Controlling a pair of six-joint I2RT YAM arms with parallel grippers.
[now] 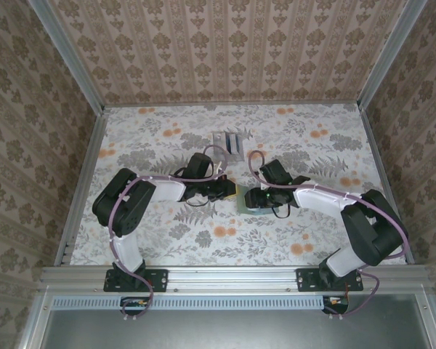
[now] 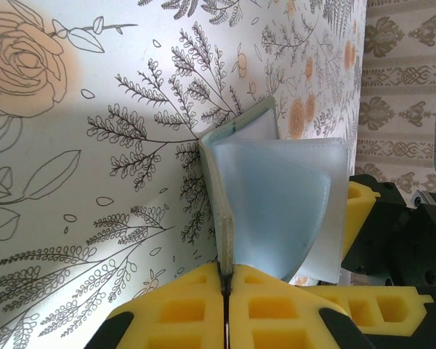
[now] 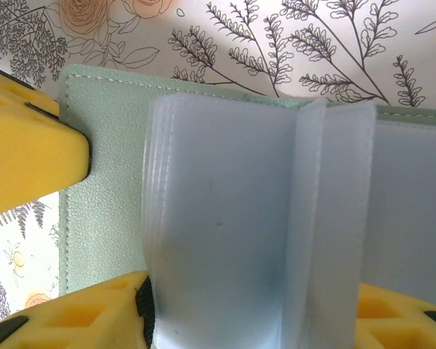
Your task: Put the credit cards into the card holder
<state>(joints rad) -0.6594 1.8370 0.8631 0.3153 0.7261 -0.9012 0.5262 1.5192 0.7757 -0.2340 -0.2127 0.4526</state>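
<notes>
Two grippers are sitting close together at the centre of the overhead frame, above the floral table [image 1: 152,145].

Left gripper [image 2: 225,282]: its yellow fingers are pressing together on the edge of one grey-green cover of the card holder [image 3: 105,145], at the bottom centre of the left wrist frame. The card holder is lying open like a book, with its clear sleeves [image 2: 276,211] fanning toward the right of that frame.

Right gripper [image 3: 254,323]: its fingers are standing apart along the bottom edge of the right wrist frame, with the sleeve bundle between them. Whether they are pressing on the sleeves cannot be determined.

The credit cards [image 1: 237,142] are standing in a slotted stand [image 1: 219,136], just above centre in the overhead frame, apart from both grippers and from the card holder.
</notes>
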